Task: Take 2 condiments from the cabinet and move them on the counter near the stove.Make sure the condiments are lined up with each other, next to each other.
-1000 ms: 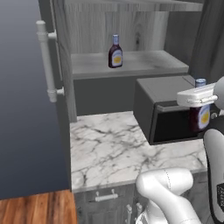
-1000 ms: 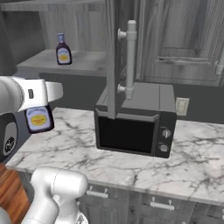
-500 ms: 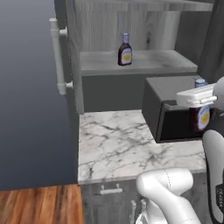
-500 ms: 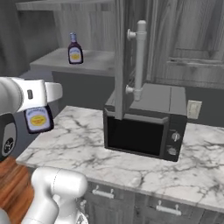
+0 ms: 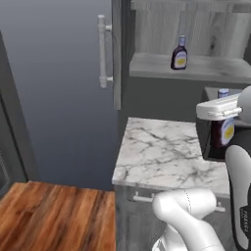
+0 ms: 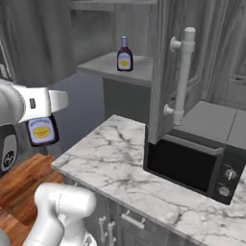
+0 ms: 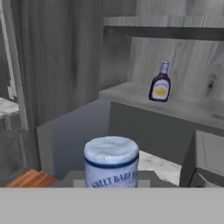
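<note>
My gripper (image 5: pixel 220 112) is shut on one condiment (image 5: pixel 223 131), a dark brown bottle with a yellow-white label, and holds it upright in the air by its neck. The same gripper (image 6: pixel 44 106) and bottle (image 6: pixel 42 130) appear at the left of the right base view. The held bottle's blue cap (image 7: pixel 111 161) sits at the bottom of the hand view. A second condiment (image 5: pixel 179 53) (image 6: pixel 124 54) (image 7: pixel 160 83) stands upright on a shelf of the open cabinet (image 5: pixel 196 67). The stove and the counter beside it are out of view.
The cabinet door (image 6: pixel 161 72) stands open with its long pale handle (image 6: pixel 183 72) (image 5: pixel 102 51). A black microwave (image 6: pixel 194 161) sits on a marble top (image 5: pixel 162 152) below the shelf. Grey base drawers (image 5: pixel 142 198) and wooden floor (image 5: pixel 49 211) lie beneath.
The whole picture has slid right in both base views, so the base has moved. The bottle stays in my shut gripper. The shelf bottle has not moved on its shelf.
</note>
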You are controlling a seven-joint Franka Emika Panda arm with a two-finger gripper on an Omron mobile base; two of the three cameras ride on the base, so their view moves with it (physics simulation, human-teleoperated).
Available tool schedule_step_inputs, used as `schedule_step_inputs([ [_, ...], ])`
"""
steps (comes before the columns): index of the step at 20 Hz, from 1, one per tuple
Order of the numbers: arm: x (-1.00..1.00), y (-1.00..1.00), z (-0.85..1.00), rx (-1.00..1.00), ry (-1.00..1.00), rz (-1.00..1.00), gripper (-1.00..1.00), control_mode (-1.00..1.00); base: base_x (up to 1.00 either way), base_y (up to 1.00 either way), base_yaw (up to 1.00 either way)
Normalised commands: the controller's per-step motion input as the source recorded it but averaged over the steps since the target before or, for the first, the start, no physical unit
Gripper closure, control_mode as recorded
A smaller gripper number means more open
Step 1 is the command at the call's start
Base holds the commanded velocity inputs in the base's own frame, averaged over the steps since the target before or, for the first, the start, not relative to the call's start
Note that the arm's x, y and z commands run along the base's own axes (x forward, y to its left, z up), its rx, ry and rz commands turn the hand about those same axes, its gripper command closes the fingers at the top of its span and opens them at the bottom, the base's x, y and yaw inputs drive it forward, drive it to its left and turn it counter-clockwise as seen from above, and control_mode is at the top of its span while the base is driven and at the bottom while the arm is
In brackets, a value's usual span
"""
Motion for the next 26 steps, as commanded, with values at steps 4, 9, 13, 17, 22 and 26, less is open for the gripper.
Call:
schedule_step_inputs([
  [4, 0.00, 0.00, 0.00, 0.00, 0.00, 0.00, 1.00, 1.00, -0.45, 0.43, 0.60],
  [9, 0.00, 0.00, 0.00, 0.00, 0.00, 0.00, 1.00, 1.00, -0.40, 0.45, 0.60],
  [13, 0.00, 0.00, 0.00, 0.00, 0.00, 0.00, 1.00, 1.00, -0.29, 0.42, 0.58],
  [17, 0.00, 0.00, 0.00, 0.00, 0.00, 0.00, 1.00, 1.00, -0.20, 0.38, 0.55],
  [22, 0.00, 0.00, 0.00, 0.00, 0.00, 0.00, 1.00, 1.00, -0.17, 0.34, 0.52],
  [26, 0.00, 0.00, 0.00, 0.00, 0.00, 0.00, 1.00, 1.00, -0.05, 0.32, 0.52],
])
